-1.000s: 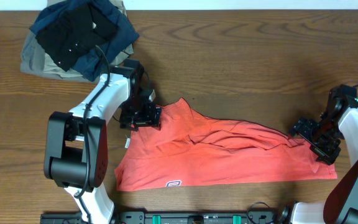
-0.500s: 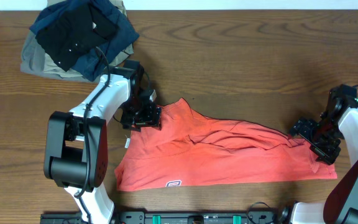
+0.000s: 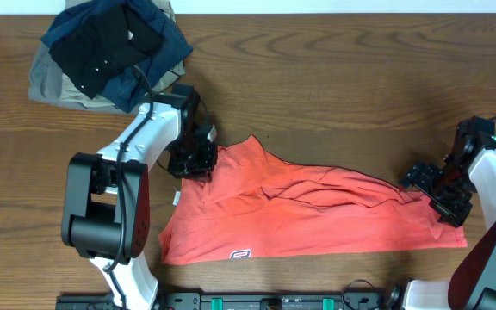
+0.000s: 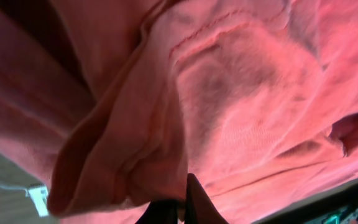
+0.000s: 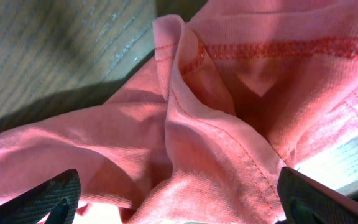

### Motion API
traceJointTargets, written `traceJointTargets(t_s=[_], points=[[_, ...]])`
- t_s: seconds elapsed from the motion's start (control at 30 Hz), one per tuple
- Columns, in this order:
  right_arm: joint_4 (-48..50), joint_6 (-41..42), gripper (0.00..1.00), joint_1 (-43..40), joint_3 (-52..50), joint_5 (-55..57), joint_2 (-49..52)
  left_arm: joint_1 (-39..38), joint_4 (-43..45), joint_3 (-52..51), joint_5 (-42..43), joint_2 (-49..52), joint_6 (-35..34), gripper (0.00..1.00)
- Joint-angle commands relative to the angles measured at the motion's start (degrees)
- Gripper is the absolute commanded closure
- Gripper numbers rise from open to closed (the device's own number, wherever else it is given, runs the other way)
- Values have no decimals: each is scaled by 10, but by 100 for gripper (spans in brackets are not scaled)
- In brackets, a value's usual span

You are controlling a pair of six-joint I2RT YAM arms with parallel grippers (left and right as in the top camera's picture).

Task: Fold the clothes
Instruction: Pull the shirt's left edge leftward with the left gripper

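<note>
Overhead: T-shirt (image 3: pixel 317 215) lies lengthwise left-right, neck label (image 3: pixel 176 198) leftward.

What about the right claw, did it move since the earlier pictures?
No. The right gripper sits at the same spot against the table wood grain, at the right end of the T-shirt.
</note>
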Motion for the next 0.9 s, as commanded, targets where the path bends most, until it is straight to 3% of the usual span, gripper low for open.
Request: traceJointTargets(t_s=[0.0,0.33,0.87], points=[[8,-11,1,-5,0,-2,-1,4,-28,-3,-1,-37,3,94],[39,-16,1,-5,0,-2,-1,43,-118,-3,-49,-137,10,94],[63,-25,6,-7,6,-4,-1,85,-197,-3,-108,-146,5,94]])
